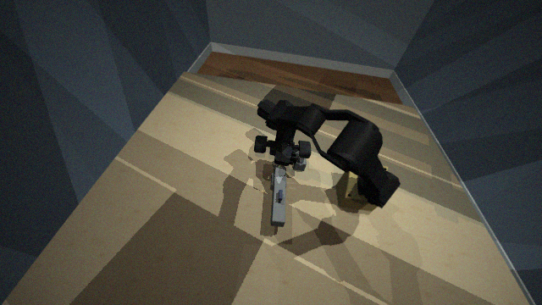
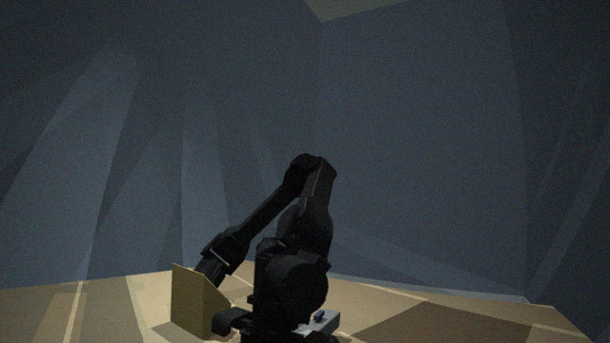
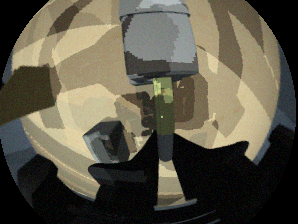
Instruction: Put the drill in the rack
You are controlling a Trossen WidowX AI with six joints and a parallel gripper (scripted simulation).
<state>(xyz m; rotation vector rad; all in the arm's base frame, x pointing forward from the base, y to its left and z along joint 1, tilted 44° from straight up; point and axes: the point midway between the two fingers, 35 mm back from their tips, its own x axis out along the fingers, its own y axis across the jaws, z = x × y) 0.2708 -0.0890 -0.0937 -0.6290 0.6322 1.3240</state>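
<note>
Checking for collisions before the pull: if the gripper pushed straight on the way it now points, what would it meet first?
The long grey block with its small blue key. The gripper is already shut on a slim greenish drill shank leading into it; depth is unclear.

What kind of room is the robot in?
Probably a bare test bench, not a home: a tan table between blue-grey walls, with only one black arm, a grey fixture and a tan rack.

Top view: high, angled down, gripper (image 1: 283, 162) mid-frame. Exterior view: low, behind the arm (image 2: 291, 276), distant. Wrist view: fisheye, close above the gripper (image 3: 160, 137). All share the surface below it.
</note>
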